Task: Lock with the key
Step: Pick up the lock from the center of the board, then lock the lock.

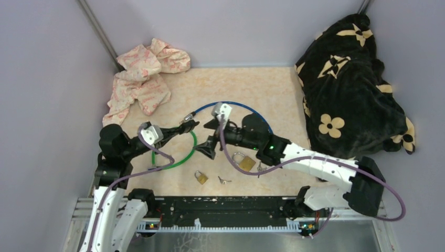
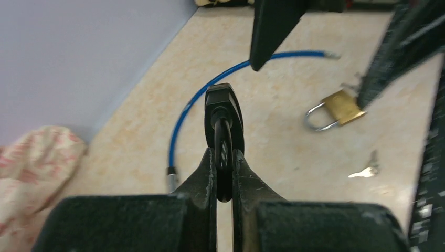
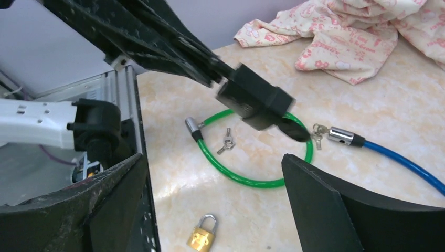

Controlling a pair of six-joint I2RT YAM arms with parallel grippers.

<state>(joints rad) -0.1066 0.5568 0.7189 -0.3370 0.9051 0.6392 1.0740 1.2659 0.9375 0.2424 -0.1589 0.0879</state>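
On surface (image 1: pixel 252 84): two brass padlocks (image 1: pixel 246 161), one green cable (image 1: pixel 183 157), one blue cable (image 1: pixel 246 105); left tool (image 2: pixel 224 157) clamped on black lock (image 2: pixel 224 105), right tool (image 3: pixel 212 163) apart.

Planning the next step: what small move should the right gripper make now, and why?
Probably ease the open right gripper forward and close on the black key head, which juts from the lock body the left gripper clamps.
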